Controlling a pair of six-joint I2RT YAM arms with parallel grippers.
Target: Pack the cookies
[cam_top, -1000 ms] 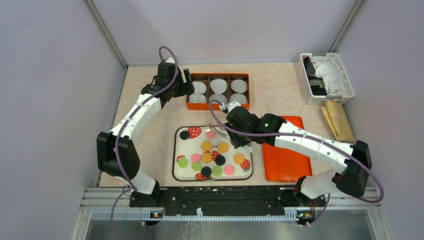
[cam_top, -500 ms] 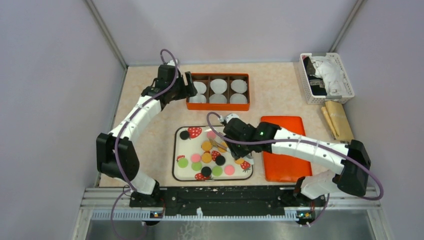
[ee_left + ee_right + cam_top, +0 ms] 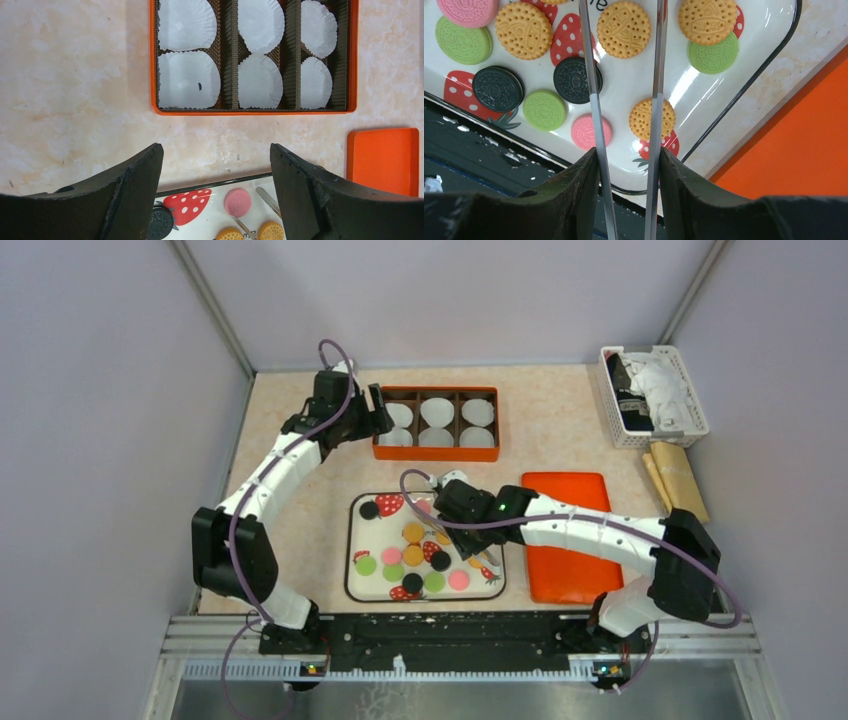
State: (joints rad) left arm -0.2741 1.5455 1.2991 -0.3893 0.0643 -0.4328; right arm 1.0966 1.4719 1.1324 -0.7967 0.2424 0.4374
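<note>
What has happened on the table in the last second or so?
The right hand, shut on the tongs, came down lower over the cookies. No cookie looks taken or dropped. The left hand stayed open near the orange box, whose paper cups are still empty.

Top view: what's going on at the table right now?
The right gripper holds metal tongs over the strawberry tray, blades spread either side of an orange cookie. The cookies lie on the tray. The left gripper hovers open near the orange box, whose six paper cups are empty.
</note>
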